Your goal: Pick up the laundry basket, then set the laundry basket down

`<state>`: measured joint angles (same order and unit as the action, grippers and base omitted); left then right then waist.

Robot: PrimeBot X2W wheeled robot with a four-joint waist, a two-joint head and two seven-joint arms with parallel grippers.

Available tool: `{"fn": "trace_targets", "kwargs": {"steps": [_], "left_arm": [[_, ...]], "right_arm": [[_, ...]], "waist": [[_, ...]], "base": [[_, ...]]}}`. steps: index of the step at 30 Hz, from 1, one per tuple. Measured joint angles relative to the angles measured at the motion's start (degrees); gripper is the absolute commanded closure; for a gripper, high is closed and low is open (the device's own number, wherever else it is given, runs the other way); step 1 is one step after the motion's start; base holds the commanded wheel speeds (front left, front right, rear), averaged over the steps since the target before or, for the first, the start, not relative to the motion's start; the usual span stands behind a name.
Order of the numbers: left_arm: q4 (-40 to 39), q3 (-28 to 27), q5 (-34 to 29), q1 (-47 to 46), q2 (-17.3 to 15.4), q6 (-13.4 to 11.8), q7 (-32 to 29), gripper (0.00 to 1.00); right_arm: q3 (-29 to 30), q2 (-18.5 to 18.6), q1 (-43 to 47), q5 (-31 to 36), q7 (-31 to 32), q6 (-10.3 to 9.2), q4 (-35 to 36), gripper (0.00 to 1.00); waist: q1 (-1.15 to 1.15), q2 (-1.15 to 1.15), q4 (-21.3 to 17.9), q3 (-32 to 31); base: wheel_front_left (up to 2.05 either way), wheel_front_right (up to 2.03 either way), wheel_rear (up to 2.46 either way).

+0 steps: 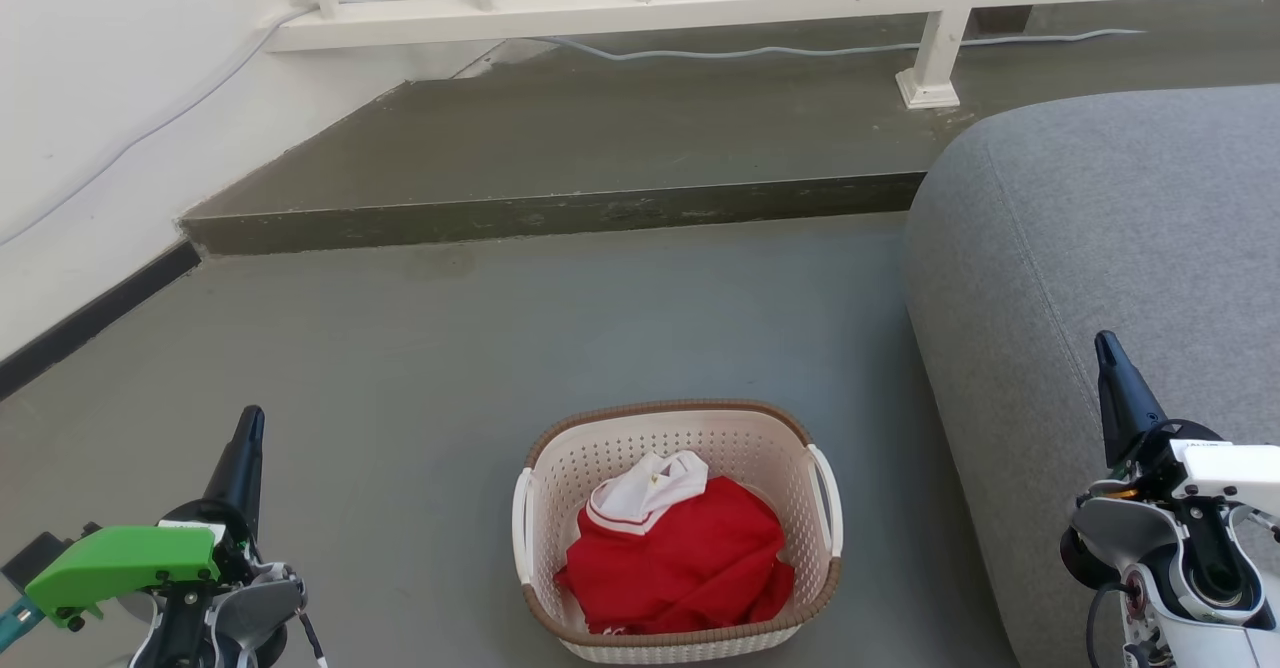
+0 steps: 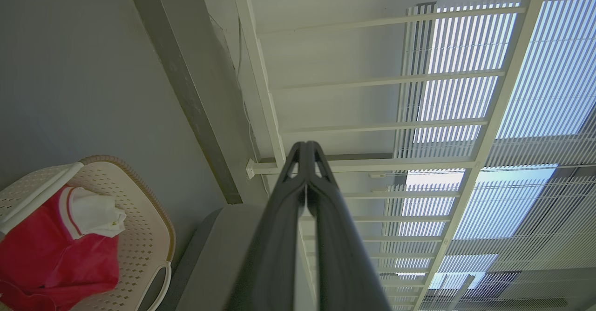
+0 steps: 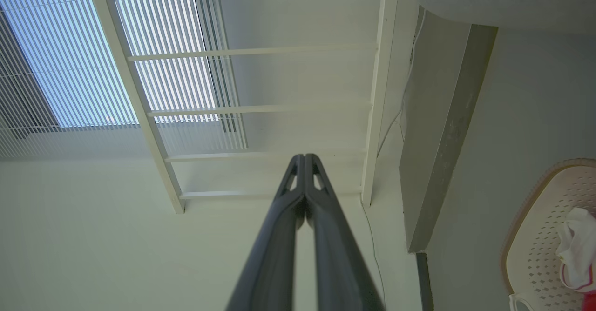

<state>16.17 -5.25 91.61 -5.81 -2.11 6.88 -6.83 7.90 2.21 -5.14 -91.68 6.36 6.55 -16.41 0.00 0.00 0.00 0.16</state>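
Note:
The laundry basket [image 1: 700, 443] rests on the grey floor at the bottom centre of the head view. It is cream with perforated walls, a brown rim and white side handles, and a red and white garment [image 1: 680, 548] lies inside. My left gripper [image 1: 250, 420] hangs shut and empty at the lower left, well apart from the basket. My right gripper [image 1: 1105, 343] is shut and empty at the lower right, in front of the sofa. The left wrist view has the laundry basket [image 2: 139, 236] at its lower left beside the left gripper [image 2: 306, 145]; the right wrist view has the laundry basket [image 3: 535, 246] at its lower right beside the right gripper [image 3: 303, 157].
A grey sofa [image 1: 1110, 238] fills the right side, close to the basket. A raised concrete step [image 1: 560, 210] runs across behind the floor, with a white railing [image 1: 640, 3] and a cable [image 1: 800, 48] on it. A white wall [image 1: 90, 98] with a black skirting bounds the left.

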Motion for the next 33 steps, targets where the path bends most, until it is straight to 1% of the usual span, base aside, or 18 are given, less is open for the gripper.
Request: {"fn": "trace_targets", "kwargs": {"steps": [33], "left_arm": [[-0.11, 0.03, 0.0, 0.02, 0.01, 0.0, 0.02, 1.0]], "right_arm": [[-0.01, 0.0, 0.01, -0.01, 0.0, 0.01, 0.13, 1.0]], "waist": [[0.0, 0.0, 0.0, 0.01]], "base": [[0.0, 0.0, 0.0]]}}
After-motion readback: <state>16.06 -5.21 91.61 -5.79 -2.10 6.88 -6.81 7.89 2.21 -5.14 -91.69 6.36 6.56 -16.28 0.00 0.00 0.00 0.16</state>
